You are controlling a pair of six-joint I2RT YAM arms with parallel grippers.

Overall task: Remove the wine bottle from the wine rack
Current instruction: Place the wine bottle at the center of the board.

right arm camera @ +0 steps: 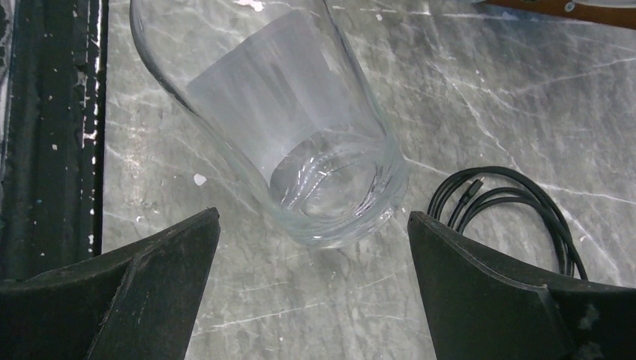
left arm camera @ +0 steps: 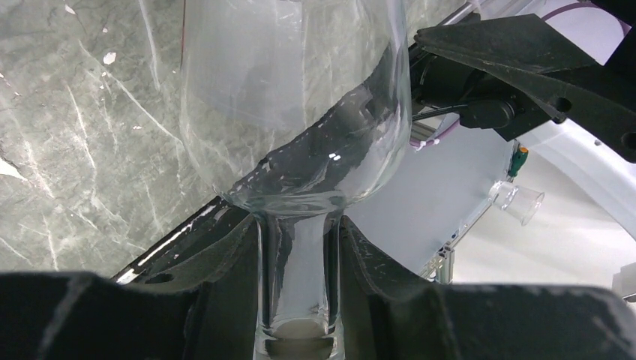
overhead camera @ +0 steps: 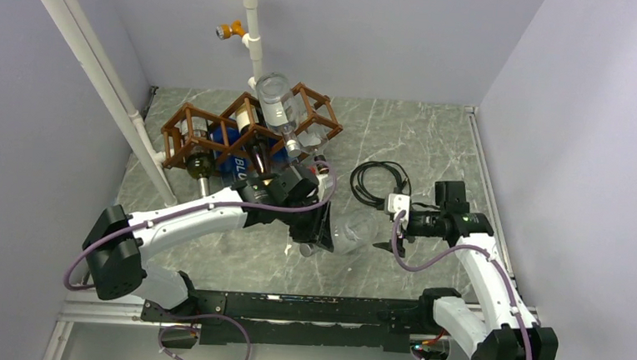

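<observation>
Wine bottle (right arm camera: 285, 112), clear glass: sitting off the wine rack (overhead camera: 218, 128), just in front of it over the marble table (overhead camera: 434, 145).
Left gripper (left arm camera: 296, 247): reaching out in front of the rack, jaws pinching tight on the bottle's neck.
Right gripper (right arm camera: 313, 225): hovering farther from the rack, facing the bottle's base, jaws gaping wide and gripping nothing.
Second clear bottle (overhead camera: 280, 102) and blue bottle (overhead camera: 227, 141): resting in the rack's cells.
Black cable (overhead camera: 377, 184): lying coiled off the rack's right end.
</observation>
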